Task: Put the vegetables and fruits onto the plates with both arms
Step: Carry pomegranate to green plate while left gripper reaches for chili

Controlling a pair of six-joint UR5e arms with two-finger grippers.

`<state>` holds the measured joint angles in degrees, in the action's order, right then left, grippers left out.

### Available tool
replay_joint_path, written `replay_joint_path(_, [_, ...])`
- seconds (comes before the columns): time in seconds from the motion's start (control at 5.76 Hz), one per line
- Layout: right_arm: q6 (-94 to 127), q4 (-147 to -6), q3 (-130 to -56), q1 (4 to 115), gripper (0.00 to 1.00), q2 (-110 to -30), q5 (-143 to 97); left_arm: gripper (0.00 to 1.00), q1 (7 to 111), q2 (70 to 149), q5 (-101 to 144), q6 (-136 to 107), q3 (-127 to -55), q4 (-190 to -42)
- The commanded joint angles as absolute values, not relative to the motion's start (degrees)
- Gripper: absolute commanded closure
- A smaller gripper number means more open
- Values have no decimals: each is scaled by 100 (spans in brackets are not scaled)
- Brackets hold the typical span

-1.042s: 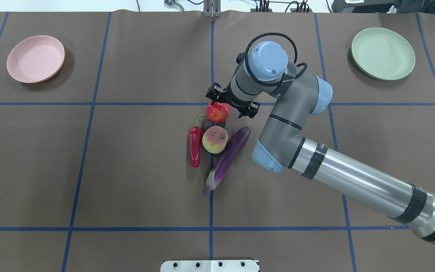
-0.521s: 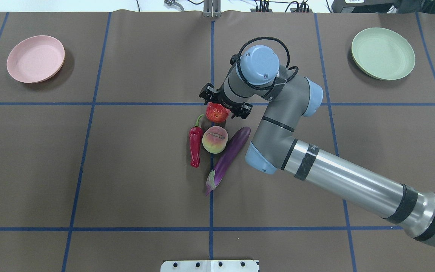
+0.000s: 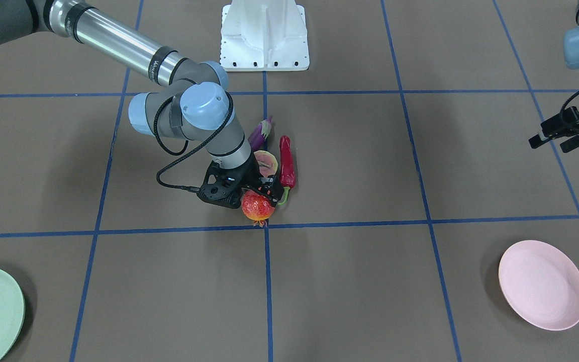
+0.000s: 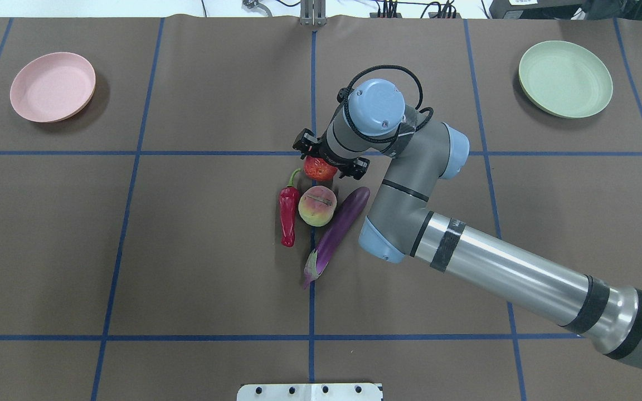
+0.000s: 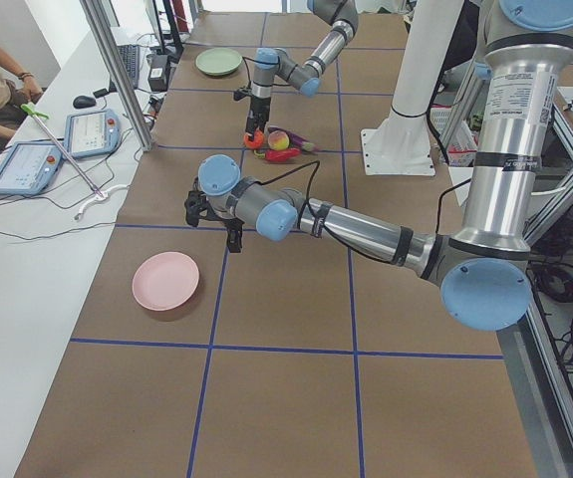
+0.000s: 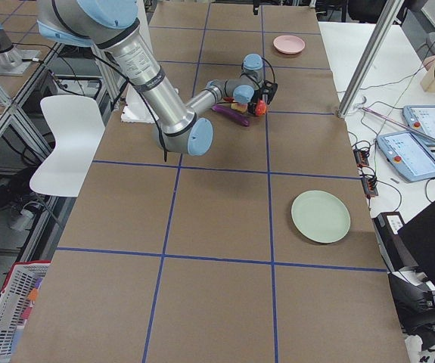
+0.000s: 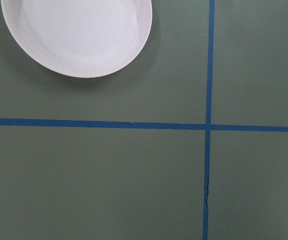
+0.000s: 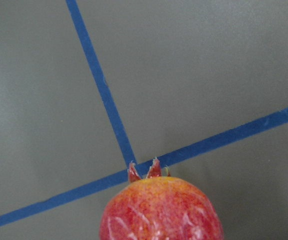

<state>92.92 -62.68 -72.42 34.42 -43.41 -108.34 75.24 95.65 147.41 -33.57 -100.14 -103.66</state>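
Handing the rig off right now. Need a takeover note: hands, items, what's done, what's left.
Right hand: down at the pomegranate at table centre; can't tell whether it is gripped.
Left hand: open, empty, hovering near the pink plate.
Peach, chili and eggplant lie clustered beside the pomegranate, on the table.
Pink plate and green plate: both empty.
Done: nothing plated.
Left: all four items.
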Motion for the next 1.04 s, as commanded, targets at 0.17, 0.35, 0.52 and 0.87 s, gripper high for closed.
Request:
replay_joint_path(0.17, [9395, -6258, -7268, 3480, 99, -4342, -10802, 0, 7079, 9920, 14687, -4291, -10055, -10389])
replay_joint_path(0.35, [9387, -6267, -7425, 3750, 100, -4342, -10863, 0, 6640, 10314, 14539, -4994, -10063, -10397])
replay_joint_path(0.52, [9326, -6275, -7557, 4414, 100, -4446, -11551, 0, 6131, 10666, 14067, -5549, -10072, -10389])
replay_joint_path(0.87, [8182, -6293, -7672, 5742, 100, -5137, -12662, 1, 5033, 11553, 13355, -5914, -9967, -10310])
